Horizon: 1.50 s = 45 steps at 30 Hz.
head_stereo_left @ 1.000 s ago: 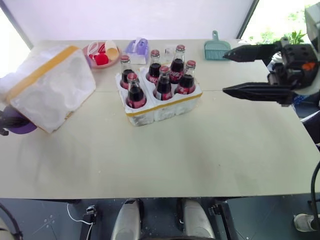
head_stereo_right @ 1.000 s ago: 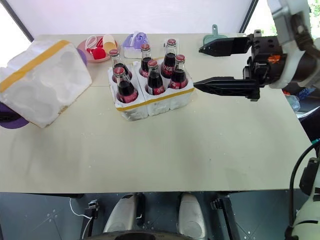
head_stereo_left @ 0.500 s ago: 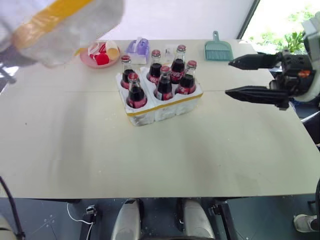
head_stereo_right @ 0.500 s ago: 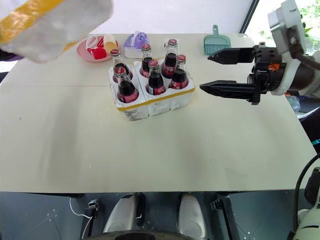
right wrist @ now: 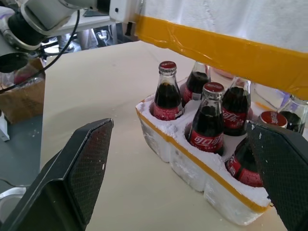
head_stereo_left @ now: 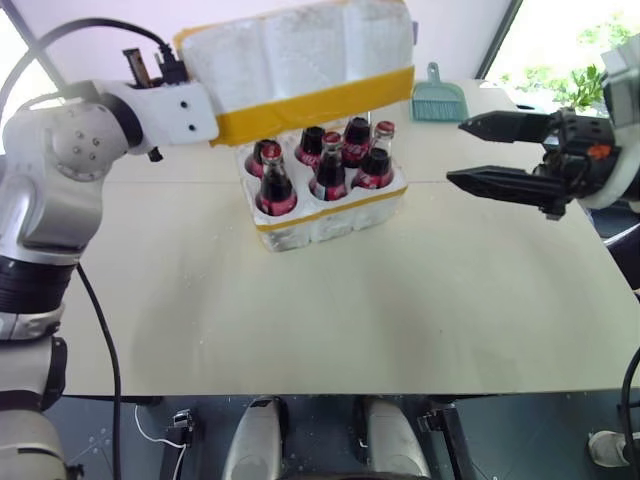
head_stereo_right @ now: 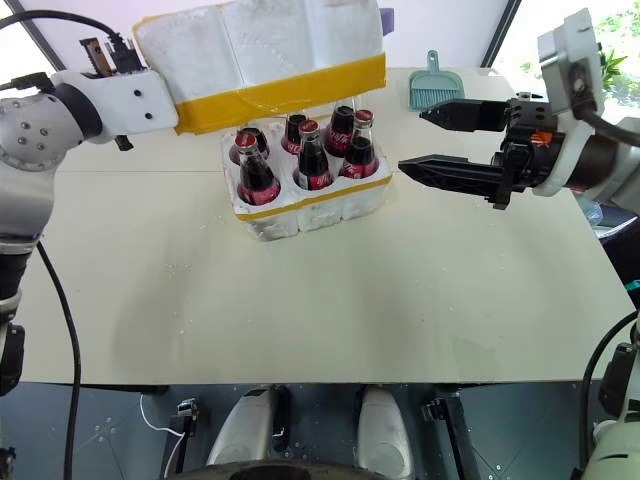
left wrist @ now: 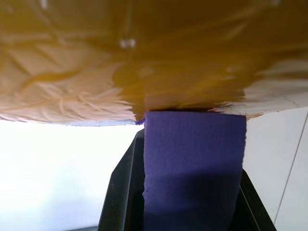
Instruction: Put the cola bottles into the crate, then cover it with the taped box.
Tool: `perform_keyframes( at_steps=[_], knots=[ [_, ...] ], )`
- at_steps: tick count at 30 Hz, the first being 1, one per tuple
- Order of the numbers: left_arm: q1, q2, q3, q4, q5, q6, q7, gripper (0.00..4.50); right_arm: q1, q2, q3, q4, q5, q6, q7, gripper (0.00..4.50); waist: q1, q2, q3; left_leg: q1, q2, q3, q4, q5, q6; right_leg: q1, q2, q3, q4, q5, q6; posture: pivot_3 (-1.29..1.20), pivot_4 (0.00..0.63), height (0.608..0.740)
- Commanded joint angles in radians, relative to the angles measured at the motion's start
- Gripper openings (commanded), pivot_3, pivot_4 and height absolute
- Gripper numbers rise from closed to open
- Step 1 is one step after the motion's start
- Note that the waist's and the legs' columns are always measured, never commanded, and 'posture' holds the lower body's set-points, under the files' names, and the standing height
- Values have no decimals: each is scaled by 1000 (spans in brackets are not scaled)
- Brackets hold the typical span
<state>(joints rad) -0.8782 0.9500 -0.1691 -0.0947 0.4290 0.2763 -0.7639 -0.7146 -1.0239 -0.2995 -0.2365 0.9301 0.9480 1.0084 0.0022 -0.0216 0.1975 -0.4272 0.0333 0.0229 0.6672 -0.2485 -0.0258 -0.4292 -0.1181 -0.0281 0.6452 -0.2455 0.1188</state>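
Gripping taped box [left wrist: 144,57] by its purple tab [left wrist: 192,163]

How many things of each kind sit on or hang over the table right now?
cola bottles: 6
crate: 1
taped box: 1
dustpan: 1
Total: 9

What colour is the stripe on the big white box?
Yellow. The stripe on the box shows best in the right eye view.
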Motion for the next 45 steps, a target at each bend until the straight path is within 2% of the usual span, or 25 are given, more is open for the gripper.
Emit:
perform_keyframes(
  at_steps=[1,3,7,16,21,24,27,32,35,37,40,41,43,45],
  knots=[
    [-15,34,14,-85,50,-17,-21,759,-4,0,-49,-21,22,-14,-20,4500,4,0,0,0,0,0,0,0,0,0,0,0,0,0,0,0,150,736],
    [8,55,-2,-134,83,-26,-47,759,1,4,-50,-19,20,-20,-26,4500,6,0,0,0,0,0,0,0,0,0,0,0,0,0,0,0,150,736],
    [37,33,-12,-235,114,27,-93,759,7,19,-41,-13,12,-35,-35,4500,11,0,0,0,0,0,0,0,0,0,0,0,0,0,0,0,150,736],
    [141,50,-51,-261,246,-22,-114,759,-2,51,-21,-1,-1,-63,-47,4500,7,0,0,1,0,0,0,0,0,0,0,0,-1,0,0,0,150,736],
    [185,26,-60,-246,301,-61,-84,759,-10,63,-22,-3,6,-61,-56,4500,7,0,0,1,0,0,0,0,0,0,0,0,-1,0,0,0,150,736],
    [197,8,-47,-242,310,-77,-62,1942,-6,64,-18,0,-1,-66,-56,4500,8,0,0,1,0,0,0,0,0,0,0,0,-1,0,0,0,150,736],
    [257,5,1,-266,282,-100,-38,3406,22,49,-16,0,-24,-78,-45,4500,8,0,0,1,0,0,0,0,0,0,0,0,-1,0,0,0,150,736],
    [398,-19,131,-336,188,-117,10,3406,81,34,-27,-2,-52,-95,-35,4500,10,0,0,1,0,0,1,0,0,0,0,0,-1,0,0,0,150,736],
    [520,-20,243,-394,51,-129,-38,3406,113,32,-39,-1,-59,-97,-35,4500,9,0,0,1,0,0,0,0,0,0,0,0,-1,0,0,0,150,736],
    [620,-56,363,-440,-150,-58,-137,3406,143,29,-41,-2,-72,-108,-33,4500,8,1,0,1,0,0,0,0,0,0,0,0,-1,0,0,0,150,736],
    [715,-114,589,-456,-537,234,-333,3406,201,21,-39,4,-105,-137,-15,4500,7,1,0,1,1,0,0,0,0,0,0,0,-1,0,0,0,150,736],
    [693,-116,672,-441,-686,410,-381,3406,222,13,-32,8,-126,-157,1,4500,7,1,0,2,1,0,1,0,0,1,0,0,0,0,0,0,150,736],
    [625,-66,801,-355,-916,676,-458,3406,254,2,-18,17,-160,-193,34,4500,12,1,0,2,1,-1,1,0,0,1,0,0,0,0,0,0,150,736],
    [567,9,863,-244,-1032,810,-499,3406,267,-6,-5,36,-189,-225,60,4500,9,0,0,2,1,-3,2,0,0,2,1,-1,0,0,0,0,150,736]
  ],
)
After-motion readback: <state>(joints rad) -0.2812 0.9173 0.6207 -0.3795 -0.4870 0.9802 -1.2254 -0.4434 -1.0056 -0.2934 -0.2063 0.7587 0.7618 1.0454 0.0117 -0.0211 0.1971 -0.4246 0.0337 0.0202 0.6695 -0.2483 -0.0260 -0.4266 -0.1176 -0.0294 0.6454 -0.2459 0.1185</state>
